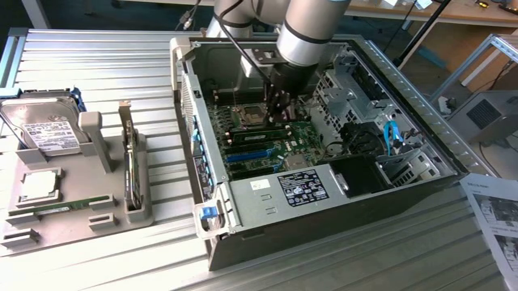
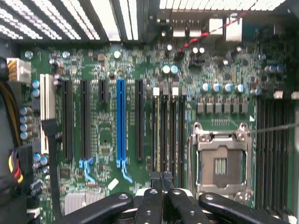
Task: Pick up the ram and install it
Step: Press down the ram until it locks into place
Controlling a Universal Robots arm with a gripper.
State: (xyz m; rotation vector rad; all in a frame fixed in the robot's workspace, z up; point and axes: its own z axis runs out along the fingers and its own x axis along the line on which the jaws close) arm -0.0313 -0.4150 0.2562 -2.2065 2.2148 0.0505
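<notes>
The arm reaches down into the open computer case (image 1: pixel 324 182) in the upper middle of the exterior view, its gripper (image 1: pixel 281 115) low over the motherboard (image 1: pixel 271 142) between the case's metal side walls. Drive cages and cables crowd the exterior view's right side of the case, leaving only a narrow well around the tool. In the wrist view the gripper (image 2: pixel 162 179) sits at the bottom centre with its fingers (image 2: pixel 150 200) clenched together, nothing visible between them, the tips at the near ends of the four memory slots (image 2: pixel 167 133) beside the bare processor socket (image 2: pixel 221 161).

The ram (image 1: pixel 60 207) stands in a memory slot on the motherboard, under the gripper; another is held on edge between two holders of the grey parts tray (image 1: pixel 48 233) at the lower left of the exterior view, well apart from the case: a long, thin green stick. On the same tray rest a hard drive (image 1: pixel 45 130), a square silver chip (image 1: pixel 38 186) and an upright expansion card (image 1: pixel 128 163).

Everything stands on a ribbed aluminium table (image 1: pixel 105 66); a printed sheet (image 1: pixel 495 212) lies at the lower right.
</notes>
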